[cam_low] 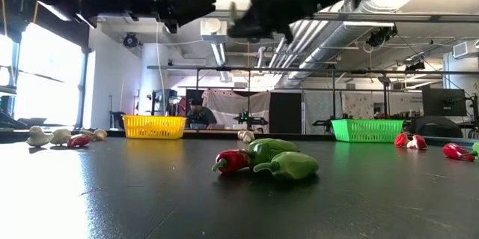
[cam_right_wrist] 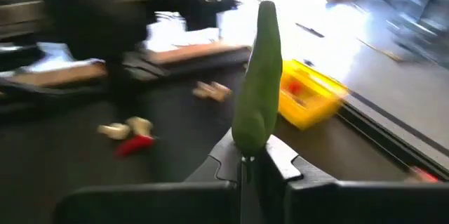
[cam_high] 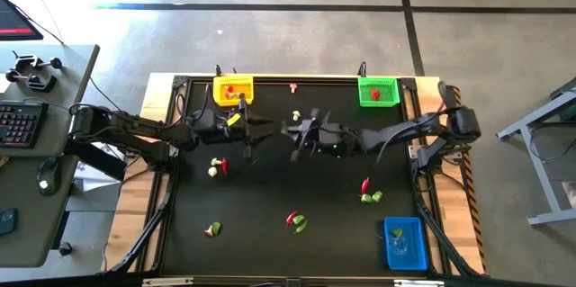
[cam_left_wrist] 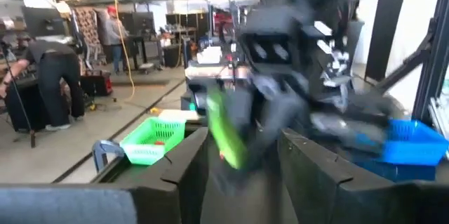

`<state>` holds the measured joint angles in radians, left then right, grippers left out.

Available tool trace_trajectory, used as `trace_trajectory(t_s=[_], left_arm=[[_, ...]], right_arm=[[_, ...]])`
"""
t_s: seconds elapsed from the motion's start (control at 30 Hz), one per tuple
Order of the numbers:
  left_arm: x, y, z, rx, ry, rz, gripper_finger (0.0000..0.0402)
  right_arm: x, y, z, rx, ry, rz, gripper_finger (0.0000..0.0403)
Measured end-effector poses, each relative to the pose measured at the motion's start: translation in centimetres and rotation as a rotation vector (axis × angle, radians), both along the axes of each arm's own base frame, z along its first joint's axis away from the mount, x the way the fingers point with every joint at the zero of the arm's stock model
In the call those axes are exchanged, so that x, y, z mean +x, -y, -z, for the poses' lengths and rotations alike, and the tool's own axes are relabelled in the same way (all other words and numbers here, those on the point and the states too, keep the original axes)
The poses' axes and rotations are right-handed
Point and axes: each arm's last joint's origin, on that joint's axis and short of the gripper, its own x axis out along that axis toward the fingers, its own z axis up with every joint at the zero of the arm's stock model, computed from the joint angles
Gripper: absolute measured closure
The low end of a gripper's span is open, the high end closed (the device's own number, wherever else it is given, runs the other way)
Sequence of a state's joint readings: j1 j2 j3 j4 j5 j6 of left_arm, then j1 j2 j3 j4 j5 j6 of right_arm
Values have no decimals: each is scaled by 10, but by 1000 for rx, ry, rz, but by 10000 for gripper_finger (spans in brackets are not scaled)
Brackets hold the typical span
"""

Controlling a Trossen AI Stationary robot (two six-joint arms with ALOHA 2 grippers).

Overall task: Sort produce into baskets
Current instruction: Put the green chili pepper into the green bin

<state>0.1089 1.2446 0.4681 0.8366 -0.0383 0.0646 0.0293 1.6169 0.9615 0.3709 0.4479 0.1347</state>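
Long green pepper (cam_right_wrist: 258,83) stands upright, clenched in right tool (cam_right_wrist: 254,159), held above mid worktop (cam_high: 270,192); left tool (cam_left_wrist: 238,161) faces it close by w/ fingers spread, released. Black worktop carries scattered produce: red/green pieces (cam_low: 266,160) near front, cream bulbs (cam_low: 46,135) at left. Yellow basket (cam_high: 233,89) & green basket (cam_high: 378,91) at far edge, blue basket (cam_high: 404,242) at near right corner. Room beyond: workshop, concrete floor, person (cam_left_wrist: 49,76) bent at a bench.
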Motion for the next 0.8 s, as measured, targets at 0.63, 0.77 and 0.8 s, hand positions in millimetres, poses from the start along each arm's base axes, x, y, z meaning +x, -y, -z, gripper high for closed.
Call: trace_trajectory(t_s=[0.63,0.77,0.8], left_arm=[[-26,6,33,-91,46,50,239],[-26,7,33,-104,51,56,239],[-26,7,33,-105,50,56,239]], right_arm=[[-161,128,-16,405,-587,821,397],[-170,156,-6,477,-617,843,396],[-172,162,-2,499,-628,852,396]])
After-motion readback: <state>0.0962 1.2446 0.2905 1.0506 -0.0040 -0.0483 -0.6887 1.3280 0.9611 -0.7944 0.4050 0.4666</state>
